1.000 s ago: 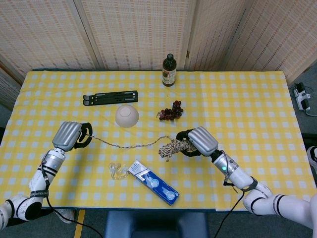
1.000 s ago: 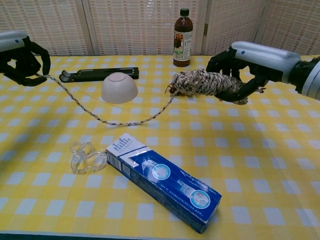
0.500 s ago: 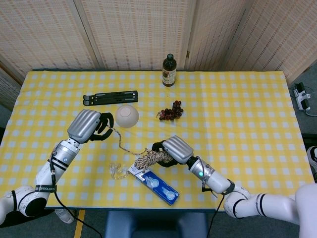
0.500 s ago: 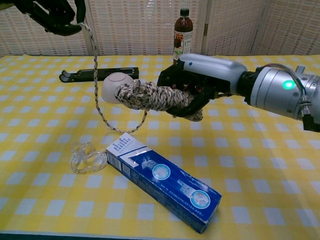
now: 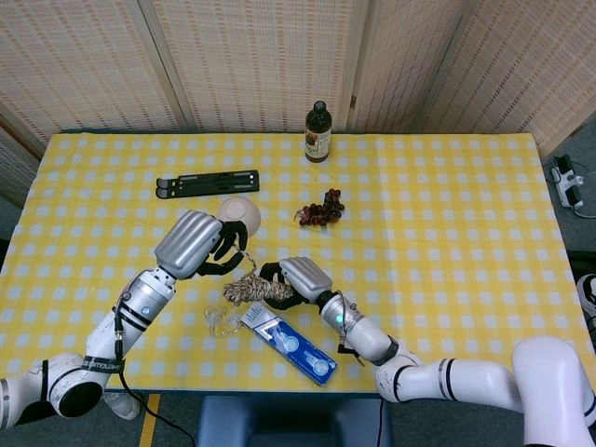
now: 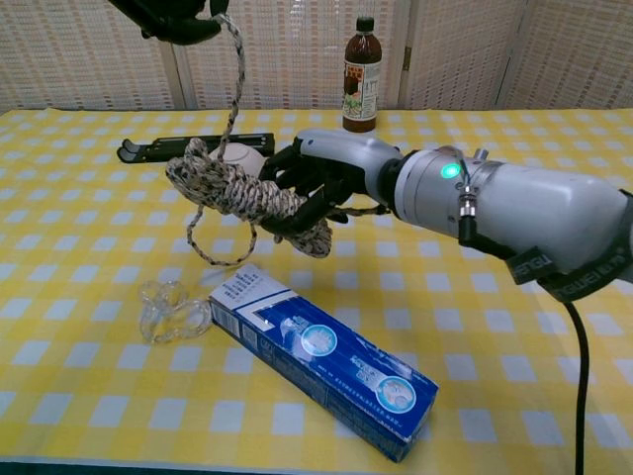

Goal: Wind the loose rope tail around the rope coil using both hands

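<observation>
— What do the fingers (image 6: pixel 287 188) hold?
— The right hand (image 6: pixel 331 183) grips the rope coil (image 6: pixel 242 193) above the yellow checked desk (image 6: pixel 514 327); the left hand (image 5: pixel 197 244) pinches the rope tail (image 6: pixel 232 74) higher up.
— Where does the tail run?
— Down from the left hand, looping under the coil.
— And nearby?
— A blue toothpaste box (image 6: pixel 321 361) and clear plastic piece (image 6: pixel 170 310) lie below; white bowl (image 5: pixel 242 213) and dark bottle (image 6: pixel 362 74) behind.

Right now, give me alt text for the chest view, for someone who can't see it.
The right hand holds a rope coil above a yellow checked table, while the left hand at the top edge lifts the rope tail up from it. A blue and white box and a clear plastic piece lie in front; a bowl, black stand and bottle sit behind.
</observation>
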You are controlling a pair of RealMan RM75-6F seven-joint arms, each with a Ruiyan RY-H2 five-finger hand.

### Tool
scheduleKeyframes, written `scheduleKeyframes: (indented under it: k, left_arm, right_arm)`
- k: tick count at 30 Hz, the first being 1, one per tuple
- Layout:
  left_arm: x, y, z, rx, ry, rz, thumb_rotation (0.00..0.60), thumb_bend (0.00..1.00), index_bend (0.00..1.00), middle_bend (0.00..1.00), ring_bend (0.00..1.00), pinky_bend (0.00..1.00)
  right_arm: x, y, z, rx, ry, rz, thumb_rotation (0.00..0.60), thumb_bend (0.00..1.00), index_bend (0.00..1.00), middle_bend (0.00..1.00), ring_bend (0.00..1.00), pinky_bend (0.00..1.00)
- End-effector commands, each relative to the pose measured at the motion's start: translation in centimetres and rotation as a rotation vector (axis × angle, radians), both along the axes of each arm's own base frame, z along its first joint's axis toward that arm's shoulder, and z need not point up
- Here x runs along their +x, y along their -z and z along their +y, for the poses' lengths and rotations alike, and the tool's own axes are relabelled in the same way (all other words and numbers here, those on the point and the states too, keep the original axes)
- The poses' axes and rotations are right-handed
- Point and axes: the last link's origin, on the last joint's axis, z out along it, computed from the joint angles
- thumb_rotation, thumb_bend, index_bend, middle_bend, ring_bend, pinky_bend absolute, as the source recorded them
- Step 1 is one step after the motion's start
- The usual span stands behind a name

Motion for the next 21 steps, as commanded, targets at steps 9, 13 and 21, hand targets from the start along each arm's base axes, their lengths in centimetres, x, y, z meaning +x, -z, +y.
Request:
scheduleKeyframes:
  k: [9,13,21]
  left_arm:
    - [-2.1,1.8,-2.0,-0.079,-0.009,-0.019,0.6,0.52,0.66,0.88,0.77,0.71]
    - [-3.3,2.1,-2.2,-0.087,-0.019,-0.016,0.6,0.52,0.66,0.88,0.77,0.71]
    - [-6.2,2.7,-2.2,-0.108,-0.073,0.027,0.6,0.52,0.66,0.88,0.77,0.71]
  right_arm:
    - [2.2,3.0,-1.2,-0.107,0.282,-0.26,0.6,0.5,0.97,0.82,0.92,0.82]
    - [2.3,3.1,-1.8,-0.15,0.367,-0.378,0.6,0.51,0.98,0.82,0.92,0.82]
    - [1.7,2.1,-2.9,-0.15,0.455,-0.578,0.6,0.51,0.98,0.83,0.93,0.82]
